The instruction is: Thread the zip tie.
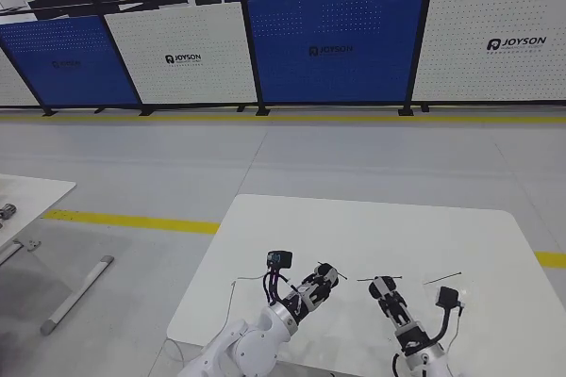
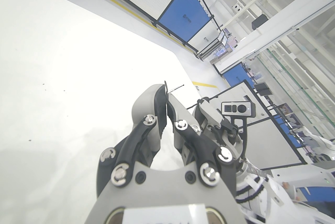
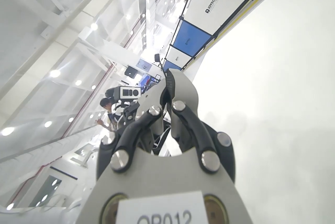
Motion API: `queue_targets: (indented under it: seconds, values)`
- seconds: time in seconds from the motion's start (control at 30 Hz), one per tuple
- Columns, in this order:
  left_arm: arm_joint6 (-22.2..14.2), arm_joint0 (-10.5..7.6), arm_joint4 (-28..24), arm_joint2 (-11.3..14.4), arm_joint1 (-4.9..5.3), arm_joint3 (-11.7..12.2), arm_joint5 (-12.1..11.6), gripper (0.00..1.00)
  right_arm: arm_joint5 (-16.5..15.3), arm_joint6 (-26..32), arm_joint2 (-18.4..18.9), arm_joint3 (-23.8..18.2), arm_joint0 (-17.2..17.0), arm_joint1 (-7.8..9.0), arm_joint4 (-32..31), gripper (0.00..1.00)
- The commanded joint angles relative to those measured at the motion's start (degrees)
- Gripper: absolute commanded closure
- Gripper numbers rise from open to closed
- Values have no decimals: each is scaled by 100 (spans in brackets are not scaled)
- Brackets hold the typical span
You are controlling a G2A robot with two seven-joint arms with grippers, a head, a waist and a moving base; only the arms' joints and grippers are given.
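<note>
In my left gripper [image 2: 166, 94], which is shut, a thin black zip tie [image 2: 174, 88] is pinched, its short tail poking past the fingertips. In the top view this gripper [image 1: 326, 274] hovers over the middle of the white table [image 1: 377, 226]. A little to its right my right gripper [image 1: 385, 283] is shut on another thin black zip tie strip [image 1: 366, 279] that sticks out on both sides. In the right wrist view the strip's end [image 3: 163, 71] shows at the shut fingertips [image 3: 171, 78]. The two grippers are close together but apart.
One more thin black tie [image 1: 443, 277] lies on the table to the right of the right gripper. The table's far half is bare white surface. A second table [image 1: 19, 193] with small parts stands at the far left, across the floor.
</note>
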Motion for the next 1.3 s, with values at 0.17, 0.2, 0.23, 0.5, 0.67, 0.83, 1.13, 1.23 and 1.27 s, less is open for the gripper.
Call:
queue_targets:
  seconds: [0.17, 0.2, 0.23, 0.5, 0.67, 0.83, 1.13, 1.23, 1.27]
  values:
    - [0, 0, 0, 0, 0, 0, 0, 100, 84, 74, -41, 132, 75, -63, 137, 100]
    - [0, 0, 0, 0, 0, 0, 0, 100, 84, 74, -41, 132, 75, -63, 137, 100]
    - [0, 0, 0, 0, 0, 0, 0, 100, 84, 74, -41, 132, 75, -63, 137, 100]
    - [0, 0, 0, 0, 0, 0, 0, 100, 414, 440, -28, 106, 71, -142, 138, 100]
    - [0, 0, 0, 0, 0, 0, 0, 100, 331, 535, -13, 116, 67, -178, 266, 100]
    - [0, 0, 0, 0, 0, 0, 0, 100, 370, 507, 24, 104, 47, -192, 304, 100]
    - [0, 0, 0, 0, 0, 0, 0, 100, 535, 627, 117, 154, 102, -309, 405, 100]
    - [0, 0, 0, 0, 0, 0, 0, 100, 535, 709, 132, 196, 112, -347, 435, 100]
    - [0, 0, 0, 0, 0, 0, 0, 100, 527, 750, 134, 217, 120, -363, 455, 100]
